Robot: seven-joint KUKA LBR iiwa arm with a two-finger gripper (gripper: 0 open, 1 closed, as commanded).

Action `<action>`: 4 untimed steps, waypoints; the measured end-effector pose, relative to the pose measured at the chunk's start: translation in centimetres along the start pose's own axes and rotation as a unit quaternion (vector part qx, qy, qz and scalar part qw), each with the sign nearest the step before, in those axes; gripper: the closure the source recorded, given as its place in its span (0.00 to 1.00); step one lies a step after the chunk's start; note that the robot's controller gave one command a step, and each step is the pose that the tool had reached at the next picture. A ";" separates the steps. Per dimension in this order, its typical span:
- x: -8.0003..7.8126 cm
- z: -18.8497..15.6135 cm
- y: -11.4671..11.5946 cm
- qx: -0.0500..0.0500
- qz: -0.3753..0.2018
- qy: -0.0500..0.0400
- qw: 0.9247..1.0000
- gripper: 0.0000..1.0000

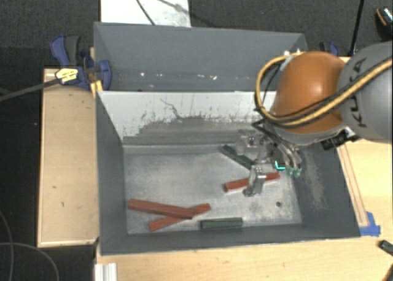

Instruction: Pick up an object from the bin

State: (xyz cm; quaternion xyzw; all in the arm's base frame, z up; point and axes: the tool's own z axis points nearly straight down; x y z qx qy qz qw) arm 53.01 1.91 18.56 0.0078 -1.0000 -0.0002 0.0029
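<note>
Gripper [255, 186] is positioned low in the right half of the grey bin [112, 163], directly over the middle of a short red stick [236, 185] lying on the floor there. Whether it is spread or closed cannot be told. A dark green stick [235, 154] is seen just behind it.

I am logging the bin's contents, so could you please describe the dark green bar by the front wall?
The short, dark green, matte straight bar lies flat on the bin floor along the front wall, well apart from the hand. Its left end in the view nears a long red-brown stick; whether they touch I cannot tell.
</note>
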 end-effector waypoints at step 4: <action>4.9 -3.6 -4.8 0.002 -0.214 -0.007 0.977 1.00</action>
